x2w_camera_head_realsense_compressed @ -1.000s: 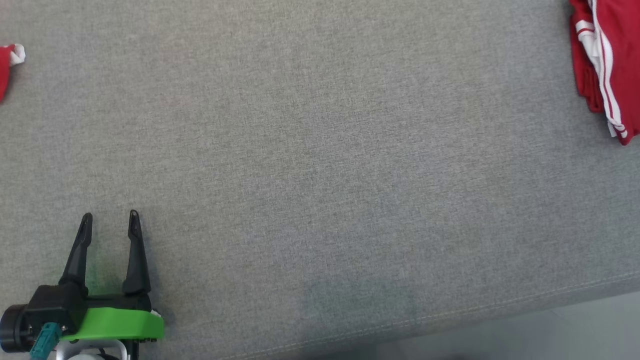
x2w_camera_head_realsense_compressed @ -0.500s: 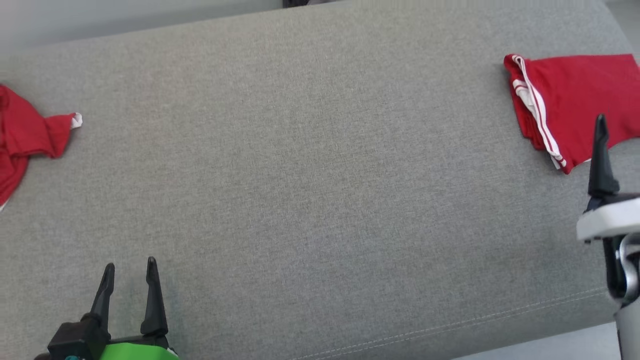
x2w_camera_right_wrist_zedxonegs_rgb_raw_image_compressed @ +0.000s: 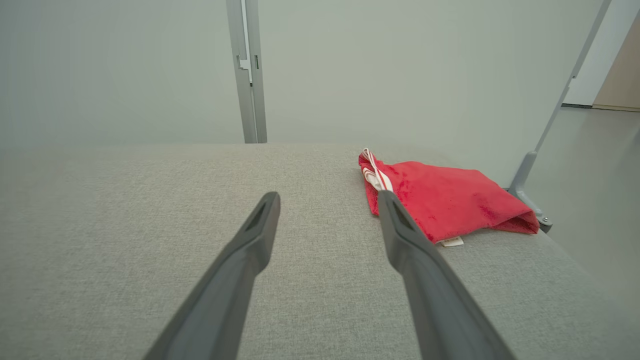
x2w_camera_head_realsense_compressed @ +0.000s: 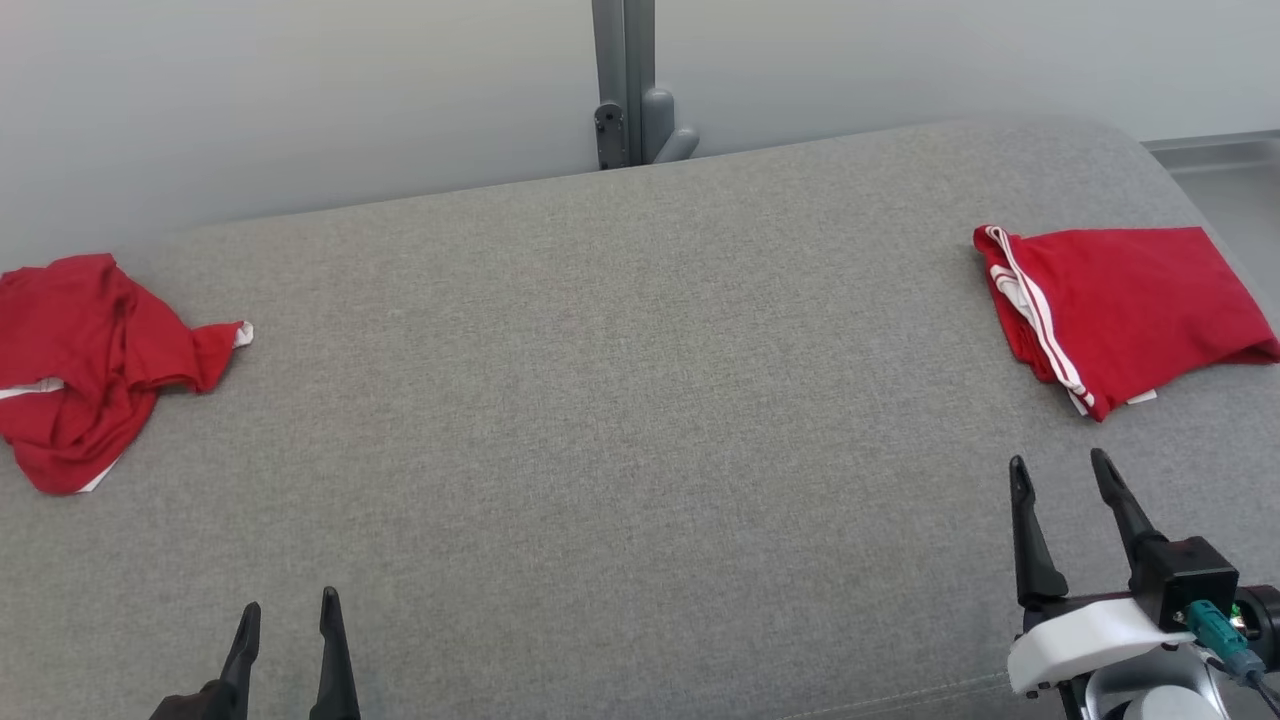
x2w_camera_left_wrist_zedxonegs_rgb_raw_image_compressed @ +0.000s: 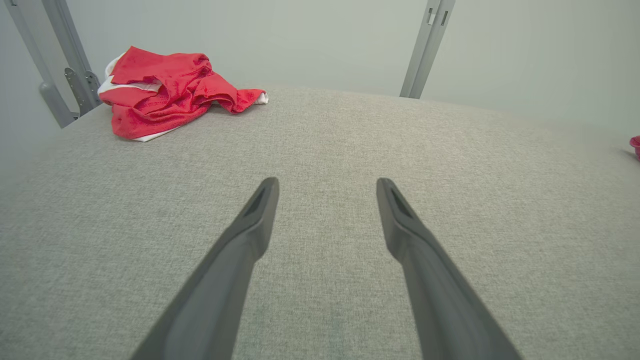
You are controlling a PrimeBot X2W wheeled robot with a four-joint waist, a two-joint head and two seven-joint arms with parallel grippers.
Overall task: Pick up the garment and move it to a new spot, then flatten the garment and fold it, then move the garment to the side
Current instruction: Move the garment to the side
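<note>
A crumpled red garment (x2w_camera_head_realsense_compressed: 80, 365) with white trim lies at the far left of the grey padded table (x2w_camera_head_realsense_compressed: 620, 420); the left wrist view has this crumpled garment (x2w_camera_left_wrist_zedxonegs_rgb_raw_image_compressed: 165, 92) at its upper left. A folded red garment (x2w_camera_head_realsense_compressed: 1120, 310) with white stripes rests at the far right, and this folded garment (x2w_camera_right_wrist_zedxonegs_rgb_raw_image_compressed: 445, 197) lies just beyond the right fingers. My left gripper (x2w_camera_head_realsense_compressed: 288, 605) stands open at the lower left, empty, well short of the crumpled one. My right gripper (x2w_camera_head_realsense_compressed: 1060, 462) is open and empty, a little in front of the folded one.
A pale wall rises behind the table with a grey upright post (x2w_camera_head_realsense_compressed: 625, 80) at its middle. More grey frame posts (x2w_camera_left_wrist_zedxonegs_rgb_raw_image_compressed: 65, 75) stand at the table's ends. The floor (x2w_camera_head_realsense_compressed: 1230, 175) shows past the right end.
The head camera has tilted up, so the whole picture shifted down and both garments and the wall came into view. The right gripper now shows fully at the lower right.
</note>
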